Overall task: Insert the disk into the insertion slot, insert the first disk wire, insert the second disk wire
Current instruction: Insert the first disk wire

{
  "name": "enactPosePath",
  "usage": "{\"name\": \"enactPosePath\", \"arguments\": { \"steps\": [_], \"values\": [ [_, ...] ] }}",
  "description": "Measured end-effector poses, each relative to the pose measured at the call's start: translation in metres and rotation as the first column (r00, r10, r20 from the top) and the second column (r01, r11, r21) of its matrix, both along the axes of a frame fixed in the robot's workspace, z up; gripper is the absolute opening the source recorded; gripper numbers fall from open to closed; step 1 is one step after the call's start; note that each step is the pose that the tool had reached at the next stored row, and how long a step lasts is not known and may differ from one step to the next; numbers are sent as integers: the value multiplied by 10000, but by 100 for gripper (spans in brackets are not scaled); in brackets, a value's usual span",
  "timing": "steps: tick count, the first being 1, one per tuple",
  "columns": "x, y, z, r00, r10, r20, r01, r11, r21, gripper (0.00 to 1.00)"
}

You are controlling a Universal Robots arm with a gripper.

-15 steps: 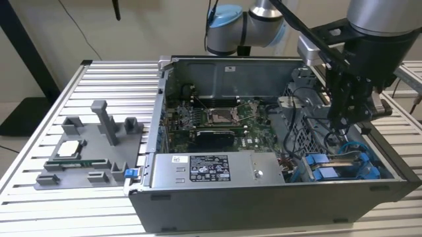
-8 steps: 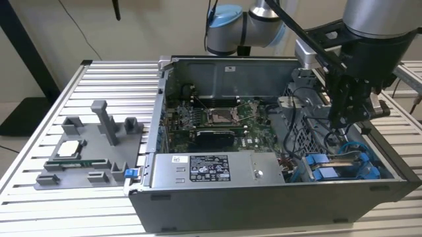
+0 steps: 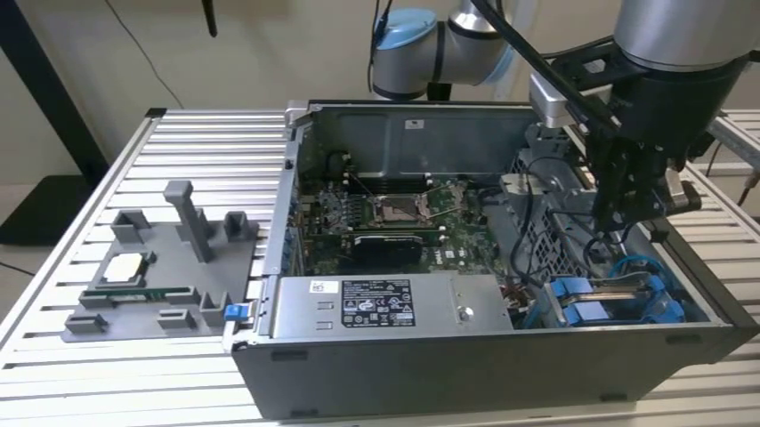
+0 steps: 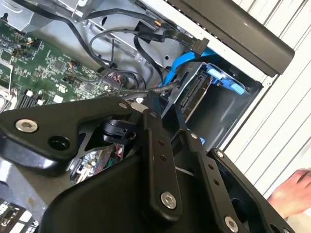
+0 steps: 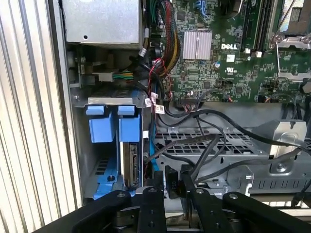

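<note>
One black wire plug (image 5: 172,184) sits by the open claw (image 5: 172,178), low inside the computer case (image 3: 475,369). Just beside it, the disk (image 5: 129,167) stands on edge in its blue carrier (image 5: 129,127), seated in the bay slot. Underneath lies the slatted counter (image 3: 119,384).

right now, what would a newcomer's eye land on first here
The open computer case with its green motherboard sits mid-frame in the exterior view. In its corner toward that view's right, bright blue carriers stand out, and the claw hangs just over them, open by a black wire plug.
</note>
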State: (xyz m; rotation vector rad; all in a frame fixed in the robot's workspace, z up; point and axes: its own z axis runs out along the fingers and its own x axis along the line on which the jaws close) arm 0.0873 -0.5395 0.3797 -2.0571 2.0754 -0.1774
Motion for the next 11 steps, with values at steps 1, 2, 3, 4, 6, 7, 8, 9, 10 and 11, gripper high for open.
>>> {"name": "enactPosePath", "arguments": {
  "steps": [1,2,3,4,6,7,8,9,10,11],
  "values": [
    [-3,0,0,10000,0,0,0,10000,0,0],
    [-5,1,1,10000,0,0,0,10000,-1,0],
    [-6,1,1,10000,1,0,-1,10000,-1,0],
    [-7,1,1,10000,1,0,-1,10000,-1,0],
    [-8,0,0,10000,0,0,0,10000,-1,0],
    [-8,1,1,10000,0,0,0,10000,-1,0],
    [-8,1,1,10000,0,0,0,10000,-2,0],
    [-8,1,1,10000,0,0,0,10000,-1,0],
    [-8,1,1,10000,0,0,0,10000,-1,0],
    [-8,1,0,10000,0,0,0,10000,-3,0]
  ]
}}
